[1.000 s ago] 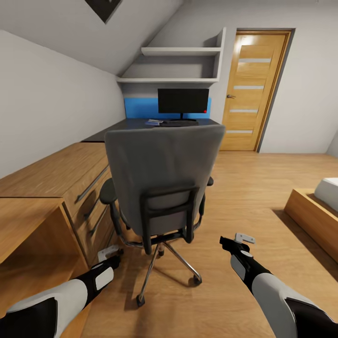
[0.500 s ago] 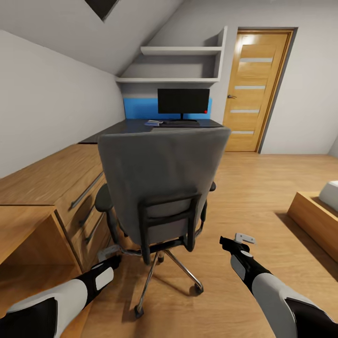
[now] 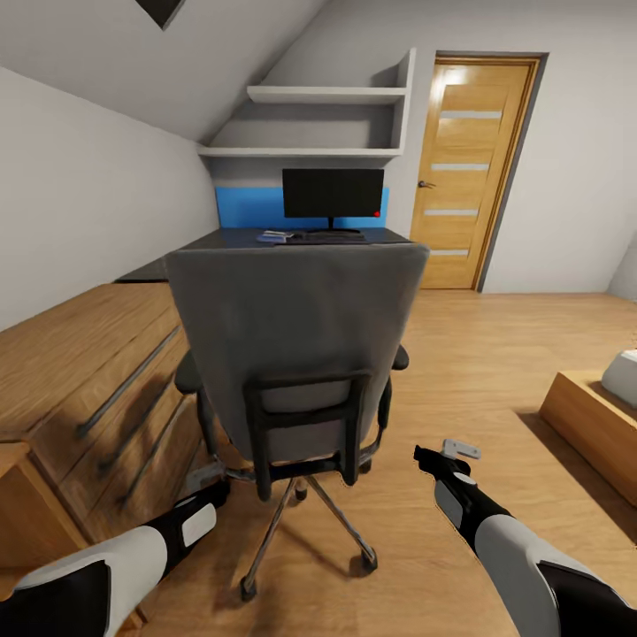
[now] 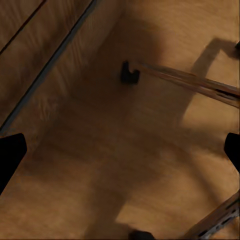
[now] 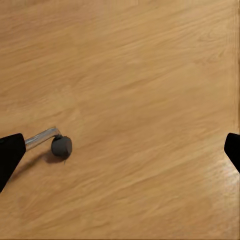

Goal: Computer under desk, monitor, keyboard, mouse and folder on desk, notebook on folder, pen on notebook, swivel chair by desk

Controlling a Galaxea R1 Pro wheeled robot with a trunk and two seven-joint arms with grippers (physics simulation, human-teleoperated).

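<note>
Head view: swivel chair dead ahead on the plank floor, grey backrest turned to the camera, chrome star base and casters beneath. Beyond it, black desk against the far wall, blue back panel behind. Monitor upright near the desk's back edge, black screen facing forward. Keyboard flat just before the monitor's stand. Small pale-and-blue item at the keyboard's left end, too small to name. Mouse, pen, notebook and computer not made out. Light wooden drawer chest along the left wall, wooden door at the right, white wall shelves over the desk.

Left gripper low beside the chair's base, near the chest; in the left wrist view, fingertips wide apart, holding nothing, over floor, a caster and chrome legs. Right gripper low over bare floor, right of the chair; in the right wrist view, fingers likewise spread and empty, one caster below.
</note>
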